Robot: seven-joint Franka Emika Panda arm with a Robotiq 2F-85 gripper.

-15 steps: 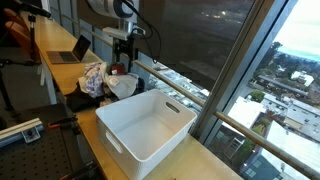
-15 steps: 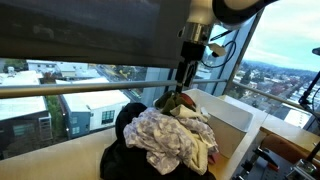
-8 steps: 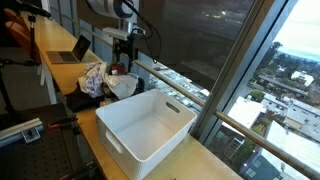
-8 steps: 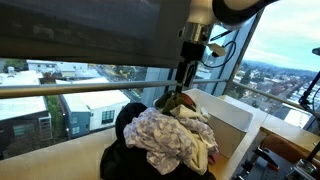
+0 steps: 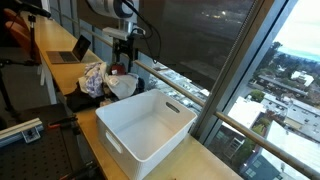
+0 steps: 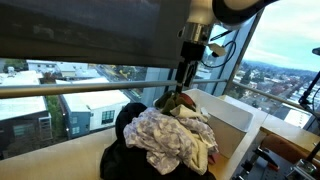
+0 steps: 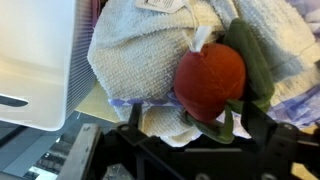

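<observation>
Nothing has shifted in the last second. The white bin (image 5: 135,140) stands by the window, and the pile of laundry (image 6: 170,140) lies just beside one short end of it. On top of that pile, on a white towel (image 7: 130,60), rests a red round piece (image 7: 210,80) edged in green. My gripper (image 6: 183,78) hangs close above it, jaws spread wide and holding nothing, so no grasp is made yet.
</observation>
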